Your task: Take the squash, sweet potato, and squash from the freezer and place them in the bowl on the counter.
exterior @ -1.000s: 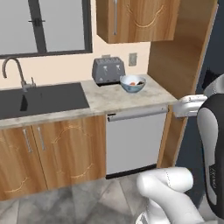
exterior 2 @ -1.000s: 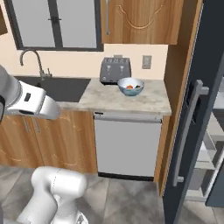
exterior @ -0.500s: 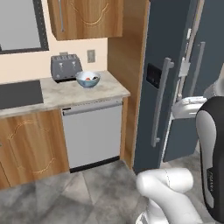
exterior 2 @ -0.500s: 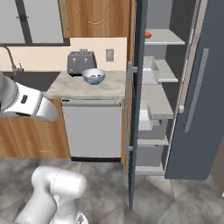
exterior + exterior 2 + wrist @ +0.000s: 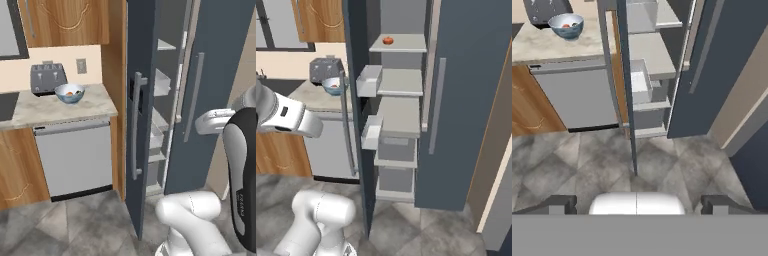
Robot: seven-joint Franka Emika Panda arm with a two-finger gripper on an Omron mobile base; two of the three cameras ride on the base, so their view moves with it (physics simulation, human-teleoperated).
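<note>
Swinging right, the base now faces the open freezer [image 5: 150, 125]; sink only partly in view. From the left, the bowl [image 5: 69, 93] sits on the tabletop [image 5: 60, 107] by the toaster [image 5: 48, 77]. From the right, one orange item [image 5: 388, 40] waits on the top shelf; a high reach could clip the door. Hand view: fingers [image 5: 637, 204] wide open, empty. No readable writing.

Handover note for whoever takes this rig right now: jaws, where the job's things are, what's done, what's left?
Gripper: jaws open, nothing held, over the floor in front of the freezer.
Freezer door stands open; one small orange item lies on the top shelf, kind unclear.
Bowl sits on the counter by the toaster, with something orange already inside.
Left: reach in, fetch the remaining item, put it in the bowl.
</note>
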